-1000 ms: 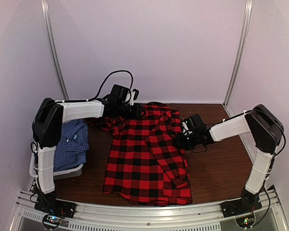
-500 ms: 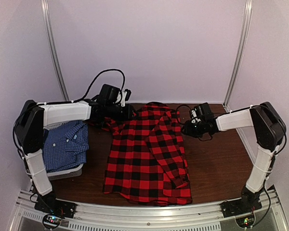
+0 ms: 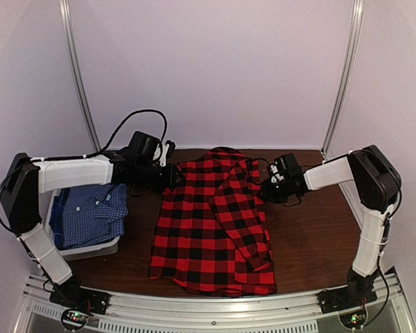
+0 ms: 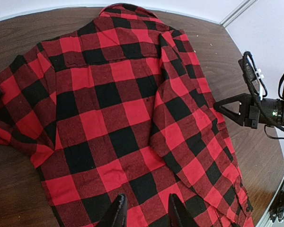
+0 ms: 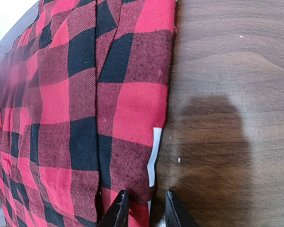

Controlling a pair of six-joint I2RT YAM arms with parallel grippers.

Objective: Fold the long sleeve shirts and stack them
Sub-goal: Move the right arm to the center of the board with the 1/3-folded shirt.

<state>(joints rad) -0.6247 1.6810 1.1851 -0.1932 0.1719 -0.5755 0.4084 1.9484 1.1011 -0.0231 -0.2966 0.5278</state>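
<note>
Red-and-black buffalo plaid cloth shirt (image 3: 211,222) spread flat at frame centre on the brown wooden counter (image 3: 312,236); left gripper (image 4: 146,210) narrowly parted over its upper-left part, right gripper (image 5: 144,207) narrowly parted at its right edge, both empty.

Up close, the red-and-black plaid shirt (image 3: 211,215) is a thick woven cloth, matt and a bit fuzzy, and you can see the twill lines. The table (image 3: 312,236) is dark wood grain, smooth with a soft sheen. The blue-and-white check shirt (image 3: 93,211) looks like thinner, matt cloth. The basket (image 3: 90,248) is pale grey plastic and smooth. The arm shells (image 3: 73,173) are white and black plastic, slightly glossy. The rail (image 3: 208,305) on the near edge is bare ribbed metal.
</note>
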